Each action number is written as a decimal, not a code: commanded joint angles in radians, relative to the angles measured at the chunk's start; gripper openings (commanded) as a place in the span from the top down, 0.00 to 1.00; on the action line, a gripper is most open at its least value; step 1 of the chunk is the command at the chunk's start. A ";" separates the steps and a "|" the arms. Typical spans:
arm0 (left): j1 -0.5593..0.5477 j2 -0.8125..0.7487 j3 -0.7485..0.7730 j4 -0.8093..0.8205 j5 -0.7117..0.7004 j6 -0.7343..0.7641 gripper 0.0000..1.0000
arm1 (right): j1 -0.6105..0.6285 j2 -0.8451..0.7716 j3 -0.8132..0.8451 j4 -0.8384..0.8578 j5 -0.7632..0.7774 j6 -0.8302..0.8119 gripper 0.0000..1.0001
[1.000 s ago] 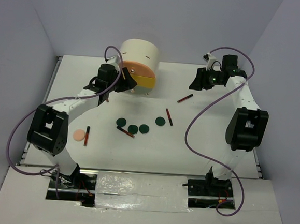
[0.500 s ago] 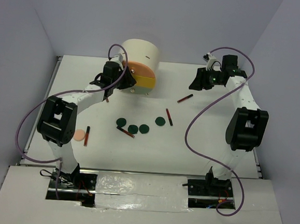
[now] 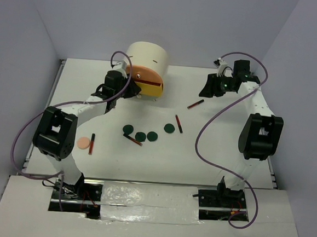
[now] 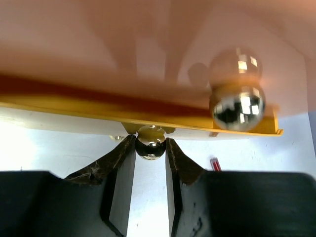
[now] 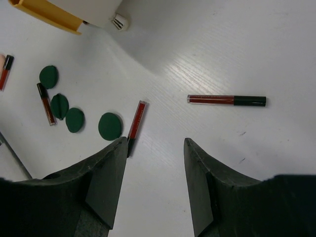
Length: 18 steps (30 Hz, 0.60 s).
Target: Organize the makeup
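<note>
The makeup lies on the white table: several dark green discs (image 3: 140,136) (image 5: 110,126), dark-red sticks (image 3: 196,104) (image 5: 226,100) and a peach puff (image 3: 83,143). My left gripper (image 3: 132,89) (image 4: 150,148) is at the front of the cream cabinet (image 3: 146,60). Its fingertips touch both sides of the small metal knob (image 4: 150,149) on the yellow drawer (image 4: 74,107). A bigger knob (image 4: 237,106) sits on the orange drawer (image 4: 98,49) above. My right gripper (image 3: 205,91) (image 5: 155,143) hangs open over the back right of the table, with nothing between its fingers.
One red stick (image 5: 137,121) lies just beyond my right gripper's left finger, next to a green disc. Another stick (image 3: 91,143) lies beside the puff near the left arm's elbow. The enclosure walls stand close on the left, right and back.
My left gripper has moved in to the cabinet's drawers and its jaws have narrowed onto the small knob. The left elbow has swung. The right arm has barely moved.
</note>
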<state>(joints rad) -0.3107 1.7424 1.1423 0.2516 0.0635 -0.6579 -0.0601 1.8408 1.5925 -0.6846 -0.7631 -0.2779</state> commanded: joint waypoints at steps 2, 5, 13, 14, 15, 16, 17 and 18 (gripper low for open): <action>0.004 -0.112 -0.104 0.049 0.050 0.015 0.71 | 0.013 -0.064 -0.037 -0.006 0.001 -0.004 0.43; 0.001 -0.210 -0.182 0.061 0.064 0.012 0.71 | 0.013 -0.081 -0.063 0.006 0.002 0.000 0.43; -0.005 -0.343 -0.317 0.051 0.073 0.003 0.52 | 0.016 -0.098 -0.103 0.026 0.036 0.037 0.42; -0.005 -0.345 -0.319 0.048 0.070 0.001 0.45 | 0.019 -0.097 -0.106 0.037 0.057 0.051 0.41; -0.005 -0.343 -0.316 0.048 0.068 0.000 0.39 | 0.025 -0.092 -0.103 0.039 0.094 0.062 0.39; -0.005 -0.343 -0.316 0.051 0.067 -0.005 0.30 | 0.028 -0.088 -0.100 0.039 0.108 0.074 0.39; -0.005 -0.343 -0.312 0.052 0.062 -0.008 0.28 | 0.028 -0.078 -0.098 0.048 0.122 0.112 0.37; -0.005 -0.343 -0.305 0.052 0.061 -0.009 0.25 | 0.031 -0.072 -0.091 0.049 0.133 0.132 0.33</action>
<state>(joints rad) -0.3111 1.4235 0.8223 0.2596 0.1146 -0.6609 -0.0456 1.8019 1.4960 -0.6720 -0.6861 -0.2176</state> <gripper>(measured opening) 0.732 0.653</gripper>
